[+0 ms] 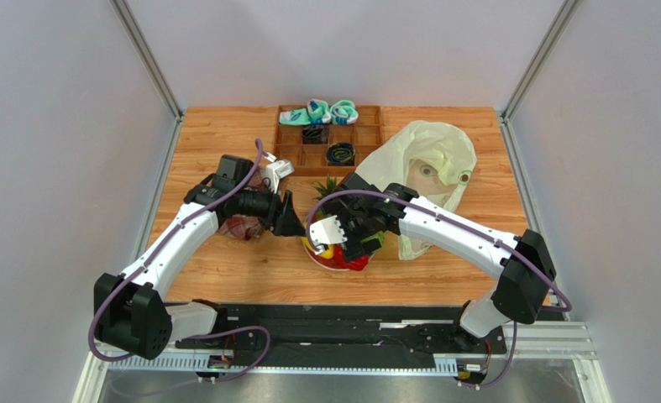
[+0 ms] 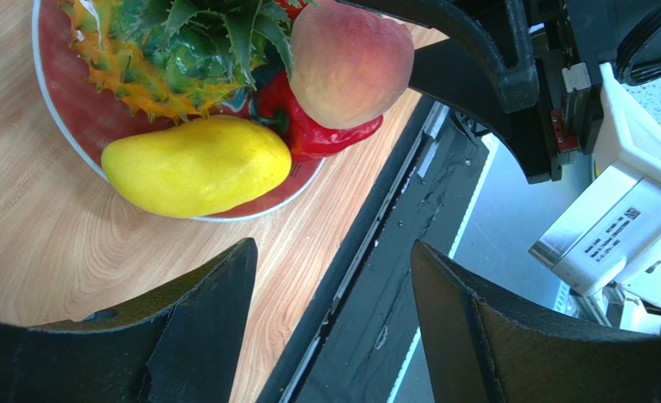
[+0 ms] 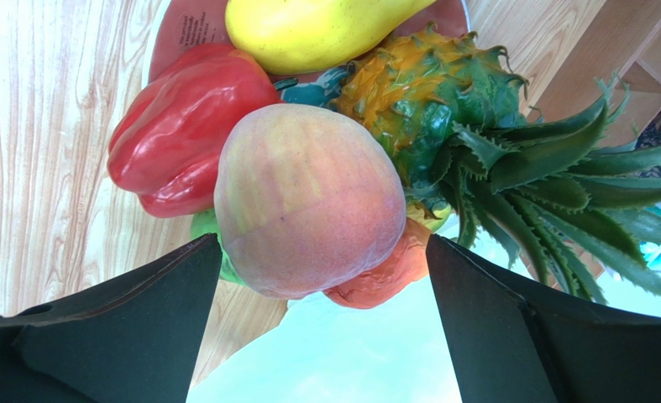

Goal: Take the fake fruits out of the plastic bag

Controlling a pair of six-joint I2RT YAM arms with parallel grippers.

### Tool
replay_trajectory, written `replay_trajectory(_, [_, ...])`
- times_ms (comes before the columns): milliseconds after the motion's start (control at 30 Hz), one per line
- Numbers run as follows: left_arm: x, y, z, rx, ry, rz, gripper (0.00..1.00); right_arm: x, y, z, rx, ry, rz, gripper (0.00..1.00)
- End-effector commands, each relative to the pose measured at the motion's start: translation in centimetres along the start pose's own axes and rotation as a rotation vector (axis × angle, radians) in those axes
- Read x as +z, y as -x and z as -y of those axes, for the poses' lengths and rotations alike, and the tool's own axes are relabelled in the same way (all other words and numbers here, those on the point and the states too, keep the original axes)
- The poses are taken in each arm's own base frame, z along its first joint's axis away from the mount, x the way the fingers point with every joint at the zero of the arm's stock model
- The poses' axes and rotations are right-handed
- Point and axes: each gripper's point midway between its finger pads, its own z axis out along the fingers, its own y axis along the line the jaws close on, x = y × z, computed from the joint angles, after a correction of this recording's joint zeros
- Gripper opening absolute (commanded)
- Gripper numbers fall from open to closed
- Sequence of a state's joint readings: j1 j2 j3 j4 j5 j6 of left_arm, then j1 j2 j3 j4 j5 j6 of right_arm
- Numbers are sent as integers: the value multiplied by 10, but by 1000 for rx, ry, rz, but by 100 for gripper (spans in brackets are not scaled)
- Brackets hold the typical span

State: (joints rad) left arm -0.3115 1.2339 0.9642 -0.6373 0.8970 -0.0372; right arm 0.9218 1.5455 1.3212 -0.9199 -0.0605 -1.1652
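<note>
Right wrist view puts the peach (image 3: 308, 193) directly under my right gripper (image 3: 322, 248). Its jaws stand wide apart on either side of the fruit, and neither finger visibly touches it, so I judge the peach to be resting on the pile under its own weight. It sits on top because the plate (image 2: 81, 117) is crowded. The red bell pepper (image 3: 174, 126), the pineapple (image 3: 417, 92) and the mango (image 2: 195, 164) fill the plate below it, and a green piece (image 3: 206, 225) is wedged beneath. Perched that high and that round, the peach could roll off if I clip it while lifting away, so I would rise straight up. My left gripper (image 2: 333, 260) hangs well above the table, just beside the plate, with its jaws apart and nothing between them, close enough to steady the plate if needed. The plastic bag (image 1: 430, 159) lies slack on the table behind my right arm, right next to the plate. I cannot tell from above whether any fruit is left inside it.
</note>
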Motion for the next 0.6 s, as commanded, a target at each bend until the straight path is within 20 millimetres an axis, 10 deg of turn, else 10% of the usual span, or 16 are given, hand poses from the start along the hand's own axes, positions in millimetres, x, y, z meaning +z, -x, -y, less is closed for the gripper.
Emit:
replay_trajectory(0, [-7,18,6,81,3,52,76,-21,0,3,15,-64,11,100])
replay_trajectory(567, [-5,22,3,82,5,56,76,-12,-2,4,39,-78,5,100])
